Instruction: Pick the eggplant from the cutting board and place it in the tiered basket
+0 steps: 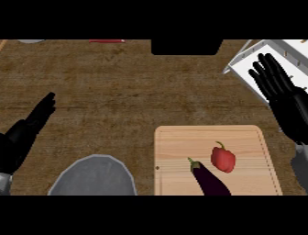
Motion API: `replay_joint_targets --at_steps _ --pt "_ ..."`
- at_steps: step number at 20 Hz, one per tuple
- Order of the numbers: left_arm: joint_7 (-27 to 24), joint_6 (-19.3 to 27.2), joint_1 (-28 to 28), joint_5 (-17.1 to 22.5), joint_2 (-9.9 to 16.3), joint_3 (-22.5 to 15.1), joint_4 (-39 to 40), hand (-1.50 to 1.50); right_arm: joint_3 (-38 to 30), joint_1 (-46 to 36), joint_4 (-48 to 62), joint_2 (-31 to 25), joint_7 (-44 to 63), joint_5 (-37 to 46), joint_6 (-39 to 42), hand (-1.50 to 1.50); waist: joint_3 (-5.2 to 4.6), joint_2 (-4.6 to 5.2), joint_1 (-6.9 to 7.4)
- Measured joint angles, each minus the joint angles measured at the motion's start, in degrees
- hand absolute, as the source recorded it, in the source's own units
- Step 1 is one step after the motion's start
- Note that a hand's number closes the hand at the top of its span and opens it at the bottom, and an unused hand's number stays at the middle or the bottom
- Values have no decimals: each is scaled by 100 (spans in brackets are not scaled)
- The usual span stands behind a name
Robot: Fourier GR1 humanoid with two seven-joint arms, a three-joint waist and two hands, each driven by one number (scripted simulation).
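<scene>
Eggplant (211,180) on cutting board (216,160) — neither hand touching it.
Right hand (293,106), fingers straight and apart, hovers over tiered basket (243,59), well above-right of the eggplant; red pepper (223,159) lies just beside it. Left hand (14,137) open at left, near grey plate (94,178) on tabletop (116,92).

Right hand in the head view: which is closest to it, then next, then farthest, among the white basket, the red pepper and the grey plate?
From the right hand:
1. Basket, top right, just behind the fingers.
2. Pepper, on the cutting board, lower middle.
3. Plate, bottom left, nearer the left hand.
</scene>
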Motion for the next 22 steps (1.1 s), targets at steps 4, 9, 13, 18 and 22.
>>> replay_joint_targets --at_steps 4,9,13,18,22 --pt "-133 403 187 -167 -471 -75 264 0 88 -103 -145 -192 -56 593 -160 150 145 -14 83" --pt "-213 1025 568 -203 -1012 -7 598 0 -259 192 -154 -636 285 1584 -1112 -150 176 -48 -79" --pt "-356 1320 740 -287 -1418 -105 737 0 -502 906 -531 -117 232 1792 -2091 -150 213 -51 -67" --pt "-471 1495 736 -479 -1729 -171 894 0 -508 1989 -1991 -273 610 1888 -2025 -150 230 -50 -4" --pt "-455 1462 694 -490 -1744 -161 920 0 -159 2430 -2603 -935 1489 2221 -1570 -150 220 -50 13"
